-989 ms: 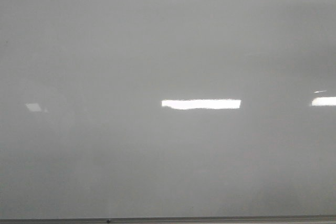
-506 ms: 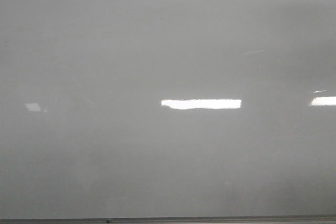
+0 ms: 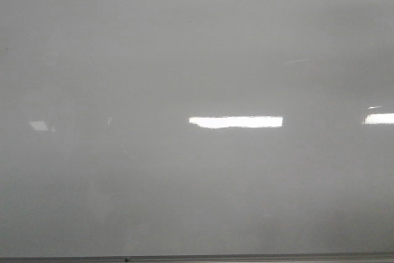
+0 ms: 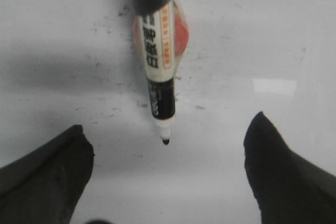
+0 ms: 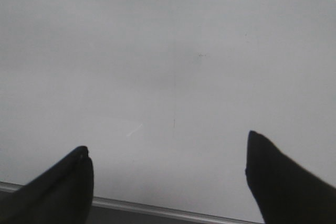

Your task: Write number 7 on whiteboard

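The whiteboard point(image 3: 197, 183) is a glossy pale grey board that fills the front view. No number 7 and no marker line show on it. Neither gripper shows in the front view. In the left wrist view a white marker point(image 4: 157, 61) with a black band and a bare black tip point(image 4: 166, 141) points toward my left gripper point(image 4: 169, 129). Its far end is covered by a dark rounded part. The left jaws stand wide apart, not touching the marker. My right gripper point(image 5: 167, 141) is open and empty over the whiteboard point(image 5: 168, 51).
Bright rectangular light reflections point(image 3: 236, 122) lie on the board. Its thin metal bottom edge point(image 3: 246, 257) runs along the bottom of the front view and also shows in the right wrist view point(image 5: 157, 209). Small dark smudges point(image 4: 113, 111) speckle the board near the marker.
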Tool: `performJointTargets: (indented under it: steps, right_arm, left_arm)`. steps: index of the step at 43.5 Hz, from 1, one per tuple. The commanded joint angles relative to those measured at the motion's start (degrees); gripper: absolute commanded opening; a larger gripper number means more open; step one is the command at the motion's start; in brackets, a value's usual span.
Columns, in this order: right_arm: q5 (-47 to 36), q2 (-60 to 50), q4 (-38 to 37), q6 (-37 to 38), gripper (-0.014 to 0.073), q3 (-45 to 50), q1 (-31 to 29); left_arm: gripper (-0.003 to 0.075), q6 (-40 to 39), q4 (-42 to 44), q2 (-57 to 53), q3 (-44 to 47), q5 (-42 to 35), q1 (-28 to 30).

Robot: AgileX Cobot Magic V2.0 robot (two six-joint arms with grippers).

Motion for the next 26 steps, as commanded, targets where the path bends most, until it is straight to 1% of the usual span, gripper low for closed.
performJointTargets:
  steps: [1,8,21,24,26]
  right_arm:
    - [-4.27,0.42,-0.29,-0.52,0.0613,-1.59,-0.03]
    - [-4.27,0.42,-0.29,-0.52,0.0613,-1.54,-0.03]
    - [-4.27,0.42,-0.29,-0.52,0.0613,-1.54,-0.03]
    - [-4.27,0.42,-0.29,-0.52,0.0613,-1.54,-0.03]
    - [-4.27,0.42,-0.29,-0.52,0.0613,-1.54,-0.03]
  left_arm:
    - [0.0505,-0.63,-0.44,0.17,-1.86,-6.74,-0.04]
    - [0.0424,-0.63,-0.44,2.41,-1.86,-9.67,-0.04]
    - [0.0335,-0.63,-0.44,5.75,-1.86,-13.68,-0.04]
    - [0.0303,-0.63,-0.44,6.43,-1.86,-13.81,-0.04]
    - [0.0267,-0.63,-0.44,6.66,-1.86,-13.9,-0.04]
